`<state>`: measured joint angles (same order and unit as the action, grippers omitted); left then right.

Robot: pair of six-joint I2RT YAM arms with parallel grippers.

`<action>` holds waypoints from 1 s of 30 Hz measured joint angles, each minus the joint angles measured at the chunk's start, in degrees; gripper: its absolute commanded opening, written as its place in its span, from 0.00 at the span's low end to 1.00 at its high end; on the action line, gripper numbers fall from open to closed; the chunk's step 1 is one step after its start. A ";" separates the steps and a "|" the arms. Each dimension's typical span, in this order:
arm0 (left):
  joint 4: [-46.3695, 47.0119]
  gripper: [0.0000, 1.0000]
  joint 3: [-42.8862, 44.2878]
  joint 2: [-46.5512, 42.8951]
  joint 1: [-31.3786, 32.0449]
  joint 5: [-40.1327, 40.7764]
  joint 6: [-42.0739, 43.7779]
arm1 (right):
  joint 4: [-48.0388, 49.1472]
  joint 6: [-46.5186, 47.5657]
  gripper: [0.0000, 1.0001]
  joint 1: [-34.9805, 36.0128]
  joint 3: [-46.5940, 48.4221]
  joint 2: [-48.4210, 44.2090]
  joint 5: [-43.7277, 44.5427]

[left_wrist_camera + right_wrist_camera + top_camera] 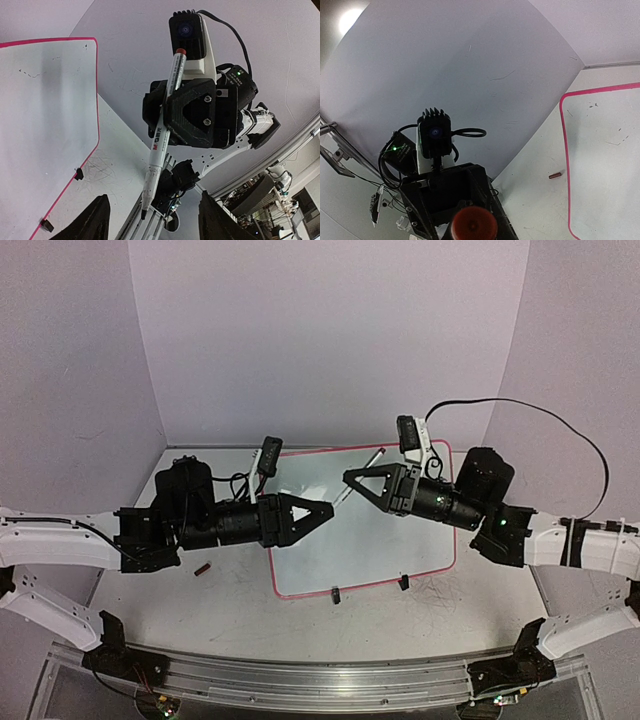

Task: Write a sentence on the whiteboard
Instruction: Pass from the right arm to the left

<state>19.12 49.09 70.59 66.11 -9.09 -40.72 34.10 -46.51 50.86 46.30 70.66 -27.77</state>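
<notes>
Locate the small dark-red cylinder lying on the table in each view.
Top external: small dark-red cylinder left of centre, left of the pink-rimmed white whiteboard.
Left wrist: not in it.
Right wrist: the cylinder right of centre, just left of the rim.
Shared landmark: the whiteboard's pink rim, in all three.

Plain pale lilac walls (330, 340) close in on three sides of a white, scuffed bench (230, 610). A metal rail (300, 680) runs along its near edge, while a bright light (349, 20) glows high up in the right wrist view
</notes>
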 measured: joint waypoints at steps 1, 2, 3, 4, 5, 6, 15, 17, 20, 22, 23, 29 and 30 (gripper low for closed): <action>0.01 0.49 0.06 0.03 0.00 -0.17 0.25 | 0.52 -0.25 0.00 0.19 0.00 0.32 -0.16; 0.06 0.48 0.12 0.06 -0.02 -0.33 0.13 | 0.92 -0.45 0.00 0.33 0.00 0.59 -0.26; 0.08 0.47 0.30 0.16 -0.01 -0.57 0.18 | 1.17 -0.64 0.00 0.43 0.00 0.87 -0.35; 0.19 0.46 0.46 0.28 0.00 -0.81 0.24 | 1.39 -0.84 0.00 0.53 0.00 1.15 -0.44; 0.41 0.43 0.53 0.36 0.00 -1.11 0.24 | 1.61 -1.04 0.00 0.60 0.00 1.37 -0.53; 0.50 0.41 0.56 0.40 0.00 -1.32 0.25 | 1.82 -1.21 0.00 0.65 0.00 1.55 -0.62; 0.54 0.22 0.63 0.78 0.00 -1.55 0.00 | 3.72 -2.47 0.00 1.22 0.00 2.28 -1.46; 0.48 0.18 0.63 0.94 0.00 -1.66 -0.06 | 3.86 -2.63 0.00 1.33 0.00 2.36 -1.57; 0.50 0.13 0.63 0.94 0.00 -1.74 0.16 | 4.05 -2.77 0.00 1.51 0.00 2.39 -1.66; 0.50 0.09 0.63 0.94 -0.01 -1.69 0.12 | 4.08 -2.89 0.00 1.61 0.00 2.41 -1.67; 0.50 0.05 0.63 0.94 0.00 -1.68 0.26 | 4.08 -2.93 0.00 1.66 0.00 2.42 -1.68; 0.85 0.00 0.63 0.84 0.00 -1.46 1.25 | 4.29 -3.96 0.32 1.70 0.00 2.42 -2.06; 0.85 0.00 0.61 0.73 0.00 -1.48 1.68 | 4.22 -3.90 0.47 1.70 0.00 2.42 -2.10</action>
<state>19.97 49.69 71.32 66.11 -10.57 -39.04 38.31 -50.42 52.56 46.30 73.08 -29.87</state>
